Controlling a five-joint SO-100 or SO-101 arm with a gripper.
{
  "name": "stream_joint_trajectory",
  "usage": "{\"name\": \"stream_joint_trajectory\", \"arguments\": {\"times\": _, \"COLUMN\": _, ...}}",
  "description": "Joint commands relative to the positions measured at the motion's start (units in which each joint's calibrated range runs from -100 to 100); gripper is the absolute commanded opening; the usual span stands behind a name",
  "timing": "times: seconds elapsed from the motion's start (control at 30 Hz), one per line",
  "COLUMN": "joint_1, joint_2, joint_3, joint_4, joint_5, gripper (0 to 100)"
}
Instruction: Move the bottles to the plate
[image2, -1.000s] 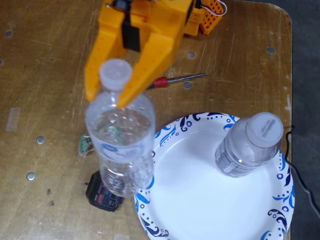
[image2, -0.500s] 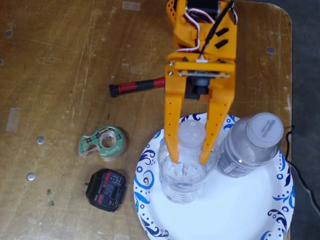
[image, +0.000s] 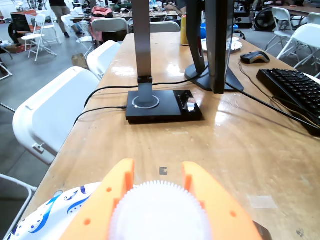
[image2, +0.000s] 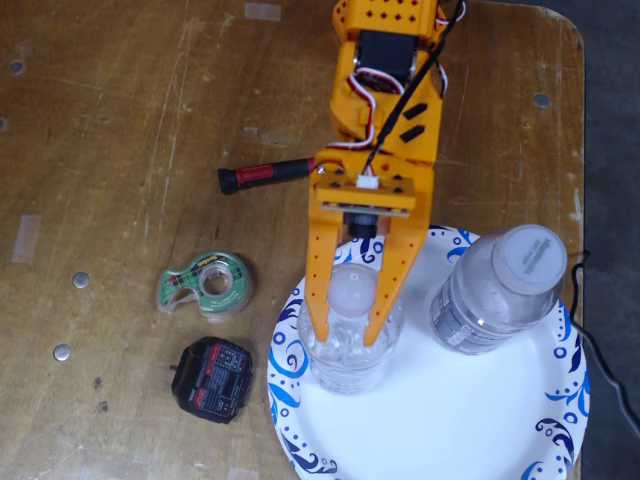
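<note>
My orange gripper (image2: 348, 335) reaches level over the left part of the plate (image2: 450, 420), the white paper plate with blue swirls. Its fingers press both sides of the neck of a crinkled clear bottle (image2: 350, 365) that stands upright on the plate. In the wrist view the bottle's ribbed white cap (image: 160, 215) fills the gap between the two fingers of the gripper (image: 158, 167), and the plate's rim (image: 45, 215) shows at the lower left. The second bottle (image2: 505, 285), also white-capped, stands upright on the plate's right part, apart from the gripper.
Left of the plate lie a green tape dispenser (image2: 205, 283), a black battery-like block (image2: 212, 378) and a red-handled screwdriver (image2: 265, 176). The wrist view shows a black lamp base (image: 162, 105), a monitor stand (image: 212, 77), a keyboard (image: 292, 90) and white chairs (image: 55, 110).
</note>
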Motion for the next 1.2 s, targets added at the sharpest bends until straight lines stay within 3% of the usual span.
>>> {"name": "stream_joint_trajectory", "arguments": {"times": 0.0, "joint_1": -0.77, "joint_2": -0.74, "joint_3": 0.68, "joint_4": -1.19, "joint_5": -0.2, "gripper": 1}}
{"name": "stream_joint_trajectory", "arguments": {"times": 0.9, "joint_1": -2.49, "joint_2": -0.23, "joint_3": 3.21, "joint_4": -1.19, "joint_5": -0.31, "gripper": 2}}
{"name": "stream_joint_trajectory", "arguments": {"times": 0.97, "joint_1": -3.68, "joint_2": -0.74, "joint_3": 2.93, "joint_4": -1.19, "joint_5": -0.31, "gripper": 8}}
{"name": "stream_joint_trajectory", "arguments": {"times": 1.17, "joint_1": -5.73, "joint_2": -3.52, "joint_3": 2.66, "joint_4": -3.45, "joint_5": -0.31, "gripper": 39}}
